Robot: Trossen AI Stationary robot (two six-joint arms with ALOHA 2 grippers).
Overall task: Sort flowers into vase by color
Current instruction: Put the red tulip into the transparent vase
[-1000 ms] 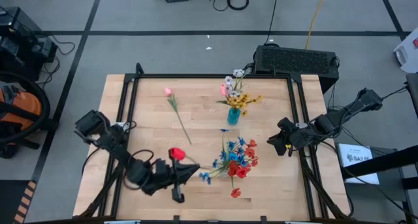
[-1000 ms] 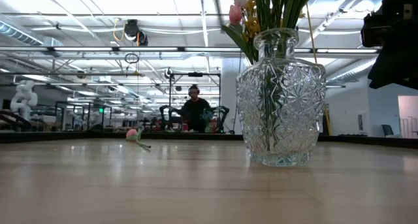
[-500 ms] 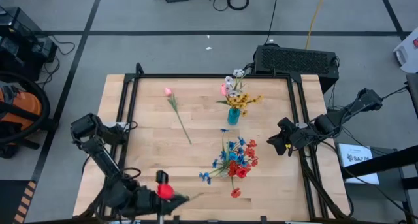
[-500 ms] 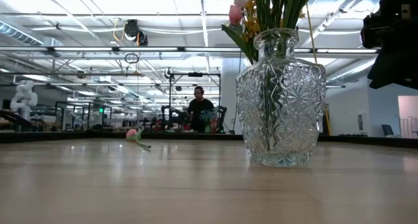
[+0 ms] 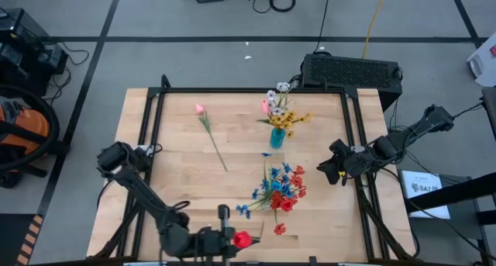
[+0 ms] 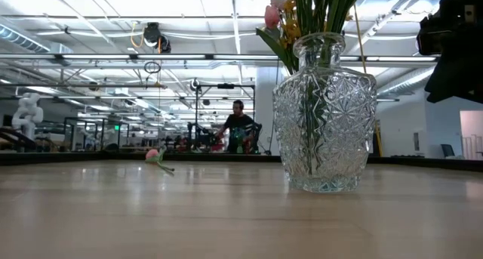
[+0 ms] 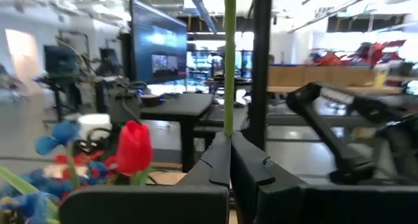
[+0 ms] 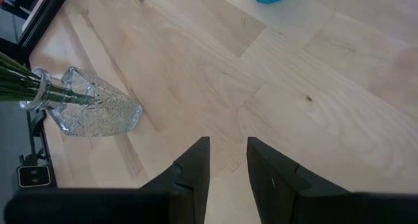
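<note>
Left tool at desk's near edge, clamped on red tulip; in left wrist view its stem rises straight up from closed fingers. Bloom points up; clear vase holds red and blue flowers. Pink tulip lies flat, stem running diagonally toward desk centre. Right tool waits at right edge, fingers apart, probably empty. No readable writing.

We see the left tool at the desk's near edge, carrying a red tulip. A pink tulip lies flat on the far left. The right tool waits at the right edge, beside a red and blue bunch.
</note>
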